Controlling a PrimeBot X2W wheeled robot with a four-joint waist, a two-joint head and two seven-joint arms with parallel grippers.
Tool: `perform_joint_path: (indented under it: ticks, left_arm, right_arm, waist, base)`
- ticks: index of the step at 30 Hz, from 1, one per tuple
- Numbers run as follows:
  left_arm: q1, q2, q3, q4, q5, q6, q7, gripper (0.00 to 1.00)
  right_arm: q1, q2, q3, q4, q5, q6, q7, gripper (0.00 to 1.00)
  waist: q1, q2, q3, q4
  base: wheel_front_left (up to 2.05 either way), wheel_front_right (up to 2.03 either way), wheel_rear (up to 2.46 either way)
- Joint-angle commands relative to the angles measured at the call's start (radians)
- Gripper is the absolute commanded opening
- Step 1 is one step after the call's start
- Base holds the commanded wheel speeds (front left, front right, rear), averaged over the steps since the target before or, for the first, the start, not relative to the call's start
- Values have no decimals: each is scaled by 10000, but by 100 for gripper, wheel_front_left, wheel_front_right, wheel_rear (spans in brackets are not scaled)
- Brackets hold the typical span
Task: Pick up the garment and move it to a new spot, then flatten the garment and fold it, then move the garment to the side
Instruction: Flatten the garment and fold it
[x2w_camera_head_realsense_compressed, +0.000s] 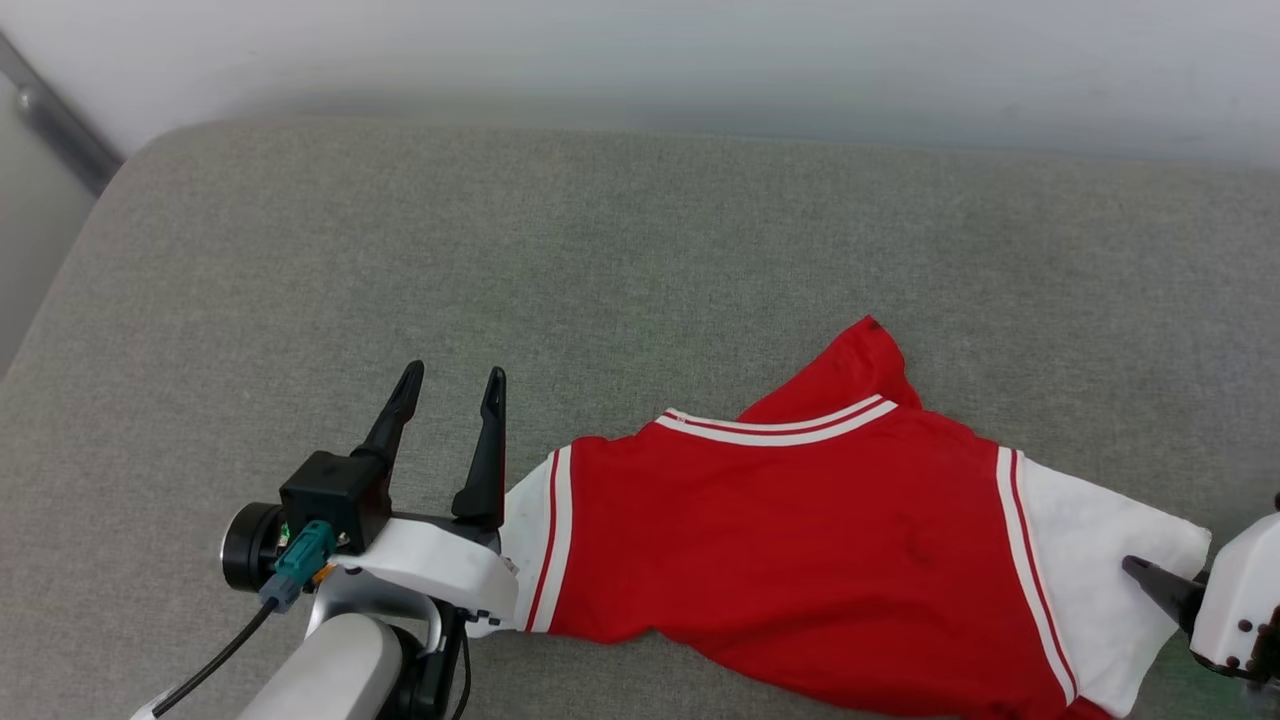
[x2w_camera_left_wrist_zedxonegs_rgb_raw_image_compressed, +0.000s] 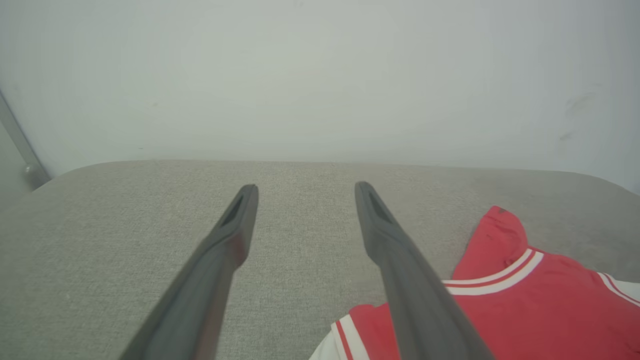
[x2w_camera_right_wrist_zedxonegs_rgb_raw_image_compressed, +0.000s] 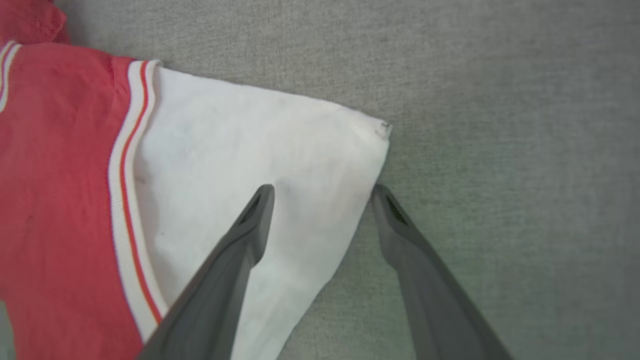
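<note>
The garment (x2w_camera_head_realsense_compressed: 800, 530) lies stretched crosswise on a grey cushion (x2w_camera_head_realsense_compressed: 400, 230), red body in the middle, a white panel at each end, and one red flap poking from its far edge towards the wall (x2w_camera_head_realsense_compressed: 700, 50). The left claw (x2w_camera_head_realsense_compressed: 452, 376) hangs just beside the garment's left white end, spread and gripping nothing, pointing past it over bare cushion. The right claw (x2w_camera_right_wrist_zedxonegs_rgb_raw_image_compressed: 322, 191), also spread and empty, straddles the edge of the garment's right white end, with one finger above the cloth and the other just off it. From this layout, the robot looks to be lining up a two-ended hold to lift the garment or pull it flat. To do that well, the left claw would need to turn in over its white end. Both should bite well inside the edges, catch every layer, close together and draw apart evenly, so the middle tightens without bunching or slipping.
</note>
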Motion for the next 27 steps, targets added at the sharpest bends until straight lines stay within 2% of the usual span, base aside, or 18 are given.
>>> perform_joint_path:
  ticks: [1, 5, 6, 7, 8, 11, 15, 20, 21, 27]
  left_arm:
    - [-211, -55, 61, 93, 67, -65, -63, 100]
    - [-308, -160, 107, 301, -22, -206, -103, 100]
    - [-317, -172, 118, 352, -46, -235, -114, 100]
    - [-321, -192, 126, 408, -67, -267, -124, 100]
    - [-296, -195, 121, 487, -112, -296, -124, 100]
    - [-52, -91, 164, 733, -338, -423, 24, 100]
    - [115, 210, 298, 1004, -784, -666, 511, 100]
    - [-55, 1027, 311, 1127, -1303, -1216, 1845, 100]
    - [-55, 1027, 311, 1127, -1303, -1216, 1845, 100]
    - [-417, 1936, -17, 1177, -1991, -2199, 3872, 100]
  right_arm:
    - [-299, -103, 230, 298, 86, -3, 192, 100]
    - [-305, 108, 641, 1067, 218, -3, 716, 100]
    - [-234, 202, 697, 1221, 289, -3, 833, 95]
    - [-156, 280, 747, 1396, 370, -3, 1002, 31]
    - [-109, 298, 802, 1473, 395, -2, 1025, 0]
    - [-196, 189, 939, 1440, 441, 0, 698, 0]
    - [-444, -264, 1148, 974, 238, -2, -47, 0]
    - [-355, -422, 1234, 360, 40, -3, -701, 0]
    - [-355, -422, 1234, 360, 40, -3, -701, 0]
    - [59, -304, 995, -550, -144, -5, -810, 0]
  waist:
    - [-1, 0, 391, 150]
    - [-1, 0, 516, 243]
    - [-1, 0, 509, 265]
    - [-1, 0, 496, 283]
    - [-1, 0, 460, 291]
    - [-1, 0, 215, 193]
    - [-1, 0, -246, -58]
    - [-1, 0, -853, -388]
    - [-1, 0, -853, -388]
    - [-1, 0, -1192, -904]
  base:
    - [0, 0, 0]
    - [0, 0, 0]
    - [0, 0, 0]
    - [0, 0, 0]
    - [0, 0, 0]
    - [0, 0, 0]
    - [0, 0, 0]
    - [0, 0, 0]
    - [0, 0, 0]
    - [0, 0, 0]
